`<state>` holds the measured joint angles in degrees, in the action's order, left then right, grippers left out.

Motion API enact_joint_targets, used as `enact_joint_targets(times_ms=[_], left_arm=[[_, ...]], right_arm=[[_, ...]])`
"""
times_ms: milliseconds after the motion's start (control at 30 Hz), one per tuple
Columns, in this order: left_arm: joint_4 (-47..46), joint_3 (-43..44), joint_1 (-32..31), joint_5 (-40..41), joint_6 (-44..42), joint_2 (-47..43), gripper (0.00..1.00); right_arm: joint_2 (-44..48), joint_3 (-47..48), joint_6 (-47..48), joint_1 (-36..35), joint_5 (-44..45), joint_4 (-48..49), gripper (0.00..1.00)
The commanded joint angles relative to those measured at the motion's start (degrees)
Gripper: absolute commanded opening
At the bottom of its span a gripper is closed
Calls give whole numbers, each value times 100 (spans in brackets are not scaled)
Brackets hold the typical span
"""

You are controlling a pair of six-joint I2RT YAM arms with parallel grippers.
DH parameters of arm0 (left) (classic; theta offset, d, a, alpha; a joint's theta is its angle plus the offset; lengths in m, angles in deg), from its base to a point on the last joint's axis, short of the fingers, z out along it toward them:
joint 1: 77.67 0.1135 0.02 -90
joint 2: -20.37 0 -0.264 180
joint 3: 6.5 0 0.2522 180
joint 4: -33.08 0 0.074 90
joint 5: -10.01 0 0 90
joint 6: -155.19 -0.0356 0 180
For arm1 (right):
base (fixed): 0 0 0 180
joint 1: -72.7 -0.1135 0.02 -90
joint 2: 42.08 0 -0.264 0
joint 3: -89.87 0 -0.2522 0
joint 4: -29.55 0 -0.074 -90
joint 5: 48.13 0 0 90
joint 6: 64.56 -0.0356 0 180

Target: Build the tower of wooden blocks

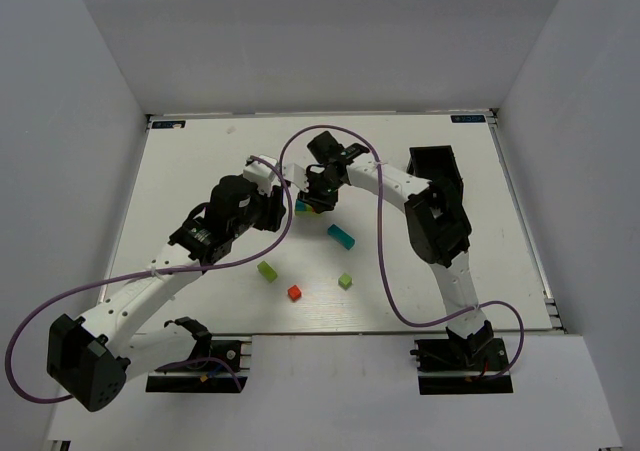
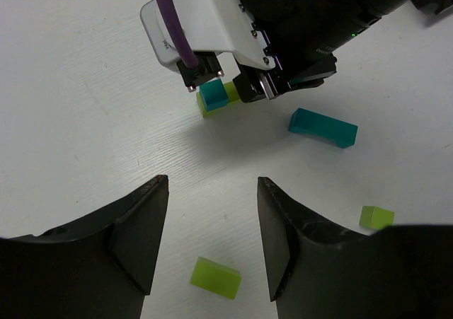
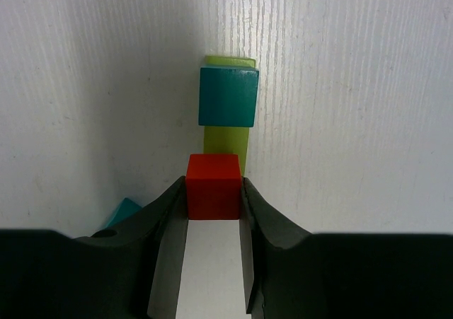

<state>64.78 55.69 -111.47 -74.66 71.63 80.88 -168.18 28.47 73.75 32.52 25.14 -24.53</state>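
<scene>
Clamping a small red wooden cube (image 3: 214,188) between nearly closed fingers, the right gripper (image 3: 214,200) showed its load clearly only to its own wrist camera. Just beyond stood the tower: teal wooden cube (image 3: 226,96) on lime-green wooden block (image 3: 225,141), near the middle of the table (image 1: 200,171). Left gripper (image 2: 212,184) was spread wide, empty. Left wrist view showed the long teal wooden bar (image 2: 323,126) lying flat. Only the top view caught a second red cube (image 1: 294,292) toward the near edge.

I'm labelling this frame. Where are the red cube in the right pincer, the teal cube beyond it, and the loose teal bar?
red cube (image 3: 213,187): right wrist view, top face centre.
teal cube (image 3: 226,96): right wrist view, top face centre.
teal bar (image 2: 323,123): left wrist view, top face middle.
</scene>
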Motion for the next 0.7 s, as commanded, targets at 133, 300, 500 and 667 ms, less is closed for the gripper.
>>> enact_joint_targets(times_ms=[133, 300, 500, 667], left_arm=[[-71, 79, 32, -14, -37, -154, 64], [-71, 79, 32, -14, -37, -154, 64], [-71, 79, 32, -14, -37, -154, 64], [-71, 27, 32, -14, -37, -154, 64]], right_arm=[[-46, 221, -147, -42, 38, 129, 11], [-81, 204, -235, -33, 91, 156, 11], [-90, 213, -305, -60, 135, 226, 13], [-99, 213, -331, -51, 153, 208, 14]])
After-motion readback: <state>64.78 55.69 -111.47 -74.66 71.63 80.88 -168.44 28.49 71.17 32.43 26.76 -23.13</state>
